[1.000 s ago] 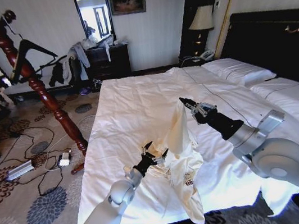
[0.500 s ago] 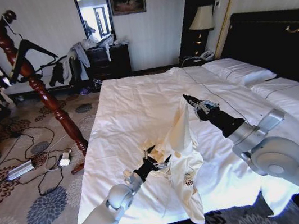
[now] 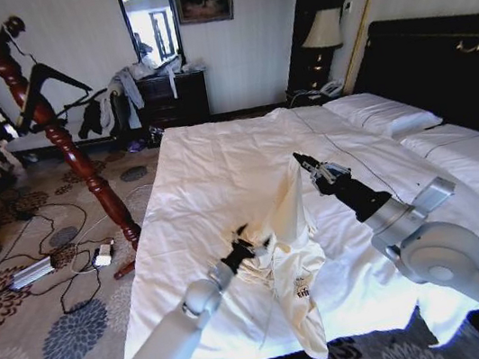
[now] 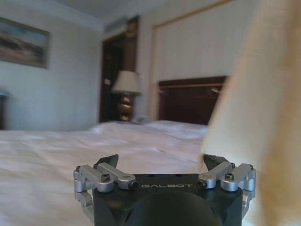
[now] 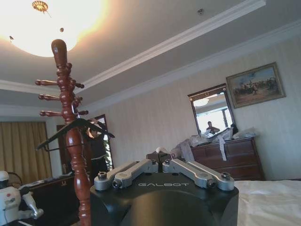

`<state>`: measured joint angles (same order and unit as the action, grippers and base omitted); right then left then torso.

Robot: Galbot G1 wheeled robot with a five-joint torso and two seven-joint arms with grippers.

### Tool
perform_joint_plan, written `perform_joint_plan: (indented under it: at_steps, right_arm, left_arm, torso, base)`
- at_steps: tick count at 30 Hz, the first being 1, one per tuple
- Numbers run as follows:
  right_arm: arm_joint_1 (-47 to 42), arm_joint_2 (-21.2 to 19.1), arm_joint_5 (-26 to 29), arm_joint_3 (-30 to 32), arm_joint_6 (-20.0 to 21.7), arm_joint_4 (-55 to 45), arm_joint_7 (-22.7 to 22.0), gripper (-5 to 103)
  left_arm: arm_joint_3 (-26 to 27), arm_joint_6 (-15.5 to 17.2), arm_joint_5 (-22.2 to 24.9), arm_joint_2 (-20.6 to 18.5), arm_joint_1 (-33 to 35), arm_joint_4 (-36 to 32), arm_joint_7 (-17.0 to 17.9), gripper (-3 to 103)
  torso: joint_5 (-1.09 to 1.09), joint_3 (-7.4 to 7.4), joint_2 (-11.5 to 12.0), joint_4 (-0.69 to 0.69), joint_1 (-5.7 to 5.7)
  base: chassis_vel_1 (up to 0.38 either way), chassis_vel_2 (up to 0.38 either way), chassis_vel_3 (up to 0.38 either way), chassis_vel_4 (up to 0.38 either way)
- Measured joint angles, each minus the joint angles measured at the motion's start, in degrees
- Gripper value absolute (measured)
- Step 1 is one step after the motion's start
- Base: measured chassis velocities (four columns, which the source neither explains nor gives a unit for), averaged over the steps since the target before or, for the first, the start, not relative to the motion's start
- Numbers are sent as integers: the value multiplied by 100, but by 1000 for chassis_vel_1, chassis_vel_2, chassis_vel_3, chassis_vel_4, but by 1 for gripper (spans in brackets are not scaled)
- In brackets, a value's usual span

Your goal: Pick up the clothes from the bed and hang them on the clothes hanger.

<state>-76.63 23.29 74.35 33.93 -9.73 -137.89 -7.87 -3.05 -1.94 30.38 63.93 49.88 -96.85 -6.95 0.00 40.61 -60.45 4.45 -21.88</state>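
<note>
Right gripper [image 3: 299, 158] clenched on the top of the clothes [image 3: 293, 253], holding the cream garment lifted above the bed [image 3: 211, 175], hem drooping onto the quilt. Left gripper [image 3: 248, 244] spread open, jaws released, just beside the fabric's lower folds. Clothes hanger [image 3: 46, 82] up on the wooden pole [image 3: 70, 143], well apart across the floor

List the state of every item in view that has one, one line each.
clothes: lifted by one end, lower part draped on the bed.
right pincer: shut on the clothes' top.
left pincer: open, beside the clothes.
clothes hanger: hanging bare on the wooden pole.
bed: made, white quilt.
</note>
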Motion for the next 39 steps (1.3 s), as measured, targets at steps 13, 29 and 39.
perform_joint_plan:
  at_steps: [13,29,39]
  right_arm:
    - [-143,241,26,-97,25,-98,-20,0]
    - [-144,233,46,-34,25,-249,-35,0]
    - [-141,273,55,-20,25,-299,-41,0]
  left_arm:
    - [421,35,198,26,-26,-4,20,100]
    - [-400,-212,-990,-142,703,-559,-405,100]
    - [-808,-214,-1293,539,-56,430,-100,100]
  torso:
    - [0,0,0,1,0]
    - [-1,-1,-1,2,1]
    - [1,0,-1,1,0]
  base:
    - [0,0,0,0]
    - [0,0,0,0]
    - [0,0,0,0]
